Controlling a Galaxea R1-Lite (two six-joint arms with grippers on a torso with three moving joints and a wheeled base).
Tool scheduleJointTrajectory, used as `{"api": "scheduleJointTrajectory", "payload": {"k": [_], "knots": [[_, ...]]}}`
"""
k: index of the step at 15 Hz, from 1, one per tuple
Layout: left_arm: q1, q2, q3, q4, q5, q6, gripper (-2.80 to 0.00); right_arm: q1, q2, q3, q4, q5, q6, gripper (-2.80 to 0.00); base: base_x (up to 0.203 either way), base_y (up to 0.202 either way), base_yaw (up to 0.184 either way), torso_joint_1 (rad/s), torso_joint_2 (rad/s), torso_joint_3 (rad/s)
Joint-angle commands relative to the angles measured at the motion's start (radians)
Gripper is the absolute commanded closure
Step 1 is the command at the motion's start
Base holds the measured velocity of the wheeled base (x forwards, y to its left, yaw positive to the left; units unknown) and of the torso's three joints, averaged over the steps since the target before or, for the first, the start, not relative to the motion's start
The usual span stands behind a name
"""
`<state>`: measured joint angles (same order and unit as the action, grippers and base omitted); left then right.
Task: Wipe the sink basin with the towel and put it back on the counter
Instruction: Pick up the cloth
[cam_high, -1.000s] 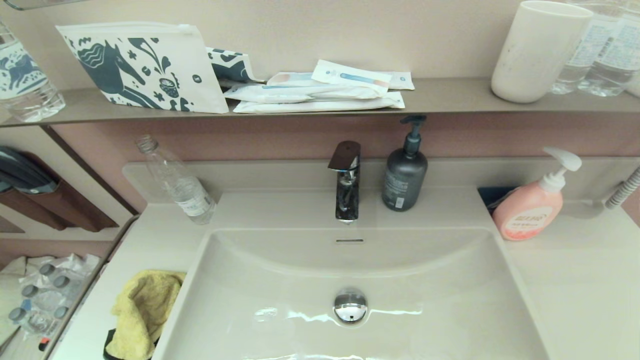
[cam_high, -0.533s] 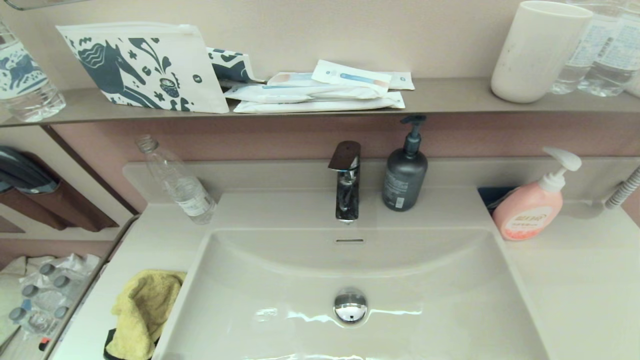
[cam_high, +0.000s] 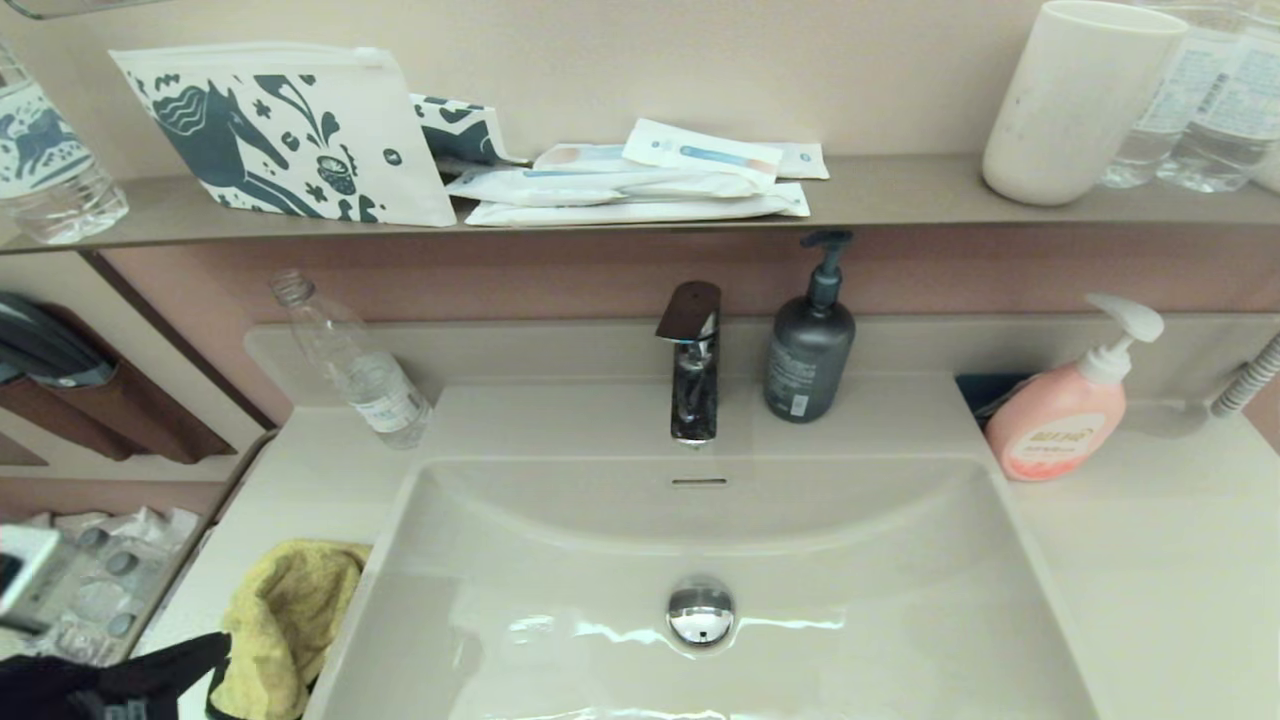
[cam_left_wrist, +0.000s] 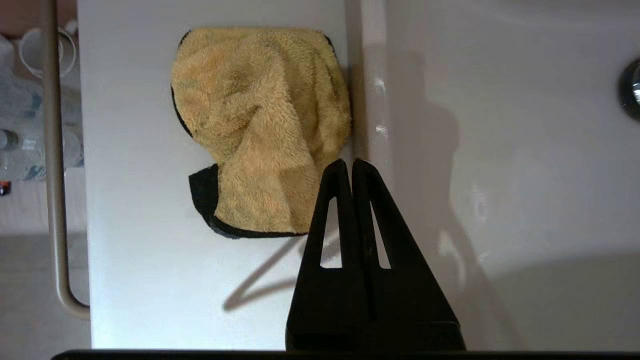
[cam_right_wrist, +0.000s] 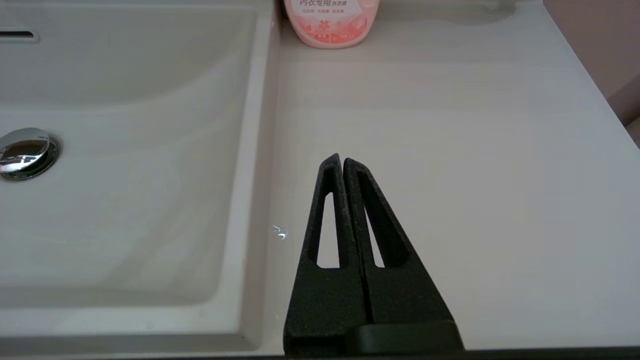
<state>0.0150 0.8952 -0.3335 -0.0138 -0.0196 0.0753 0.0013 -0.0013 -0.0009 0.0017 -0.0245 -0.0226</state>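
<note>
The towel (cam_high: 285, 620) lies crumpled on the tabletop (cam_high: 320, 470) at about 8 o'clock from the drain plug (cam_high: 700, 611), its right edge touching the raised rim of the sink basin (cam_high: 560, 620). The yellow pile faces up, and a black-trimmed corner sticks out at the side nearest the robot. The basin holds only the chrome plug in its middle and a small overflow slot (cam_high: 699, 482) at 12 o'clock on the far wall.

The left claw (cam_left_wrist: 351, 162) hangs above the tabletop at the towel's near right corner, over the line where the towel meets the basin rim; its two black fingers are pressed together with nothing between them, and its shadow falls across the towel's edge and the rim. In the head view the dark claw and a pale part of that arm show in the lower left corner, beside the towel.

The right claw (cam_right_wrist: 341, 159) is parked above the bare tabletop at 4 o'clock from the plug, just beside the basin's right rim, fingers likewise closed together and empty.

At 12 o'clock from the plug stands the faucet (cam_high: 692, 362), with a dark pump bottle (cam_high: 810, 340) just beside it at 1 o'clock. A pink pump bottle (cam_high: 1068, 410) stands at 2 o'clock, and a clear plastic bottle (cam_high: 350, 362) leans at 10 o'clock. The shelf (cam_high: 900, 195) above carries a printed pouch (cam_high: 290, 135), flat packets (cam_high: 640, 185) and a white cup (cam_high: 1075, 100).
</note>
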Motion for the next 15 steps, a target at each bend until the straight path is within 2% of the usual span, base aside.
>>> {"api": "scheduleJointTrajectory", "payload": {"k": [1,3,4,6,7,9,12,15], "knots": [[0.008,0.174,-0.053,0.011,0.004,0.008,0.00,0.000,0.001,-0.001,0.000,0.000,0.000,0.00,0.000,0.000,0.000,0.000,0.00,0.000],[0.009,0.238,-0.068,0.026,0.015,0.013,0.00,0.000,0.001,0.001,0.000,0.000,0.000,0.00,0.000,0.000,0.000,0.000,0.00,0.000],[0.009,0.265,-0.074,0.024,0.045,0.014,0.00,0.000,0.001,0.000,0.000,0.000,0.000,0.00,0.000,0.000,0.000,0.000,0.00,0.000],[0.008,0.264,-0.083,0.022,0.061,0.015,0.00,0.000,0.001,-0.001,0.000,0.000,0.000,0.00,0.000,0.000,0.000,0.000,0.00,0.000],[0.008,0.269,-0.095,0.023,0.062,0.014,-2.80,0.000,0.001,0.001,0.000,0.000,0.000,0.00,0.000,0.000,0.000,0.000,0.00,0.000],[0.008,0.262,-0.114,0.028,0.102,0.015,-2.80,0.000,0.001,-0.001,0.000,0.000,0.000,0.00,0.000,0.000,0.000,0.000,0.00,0.000],[0.008,0.257,-0.121,0.034,0.165,0.052,-2.80,0.000,0.001,0.000,0.000,0.000,0.000,0.00,0.000,0.000,0.000,0.000,0.00,0.000],[0.010,0.285,-0.124,0.034,0.205,0.061,-2.80,0.000,0.001,0.001,0.000,0.000,0.000,0.00,0.000,0.000,0.000,0.000,0.00,0.000]]}}
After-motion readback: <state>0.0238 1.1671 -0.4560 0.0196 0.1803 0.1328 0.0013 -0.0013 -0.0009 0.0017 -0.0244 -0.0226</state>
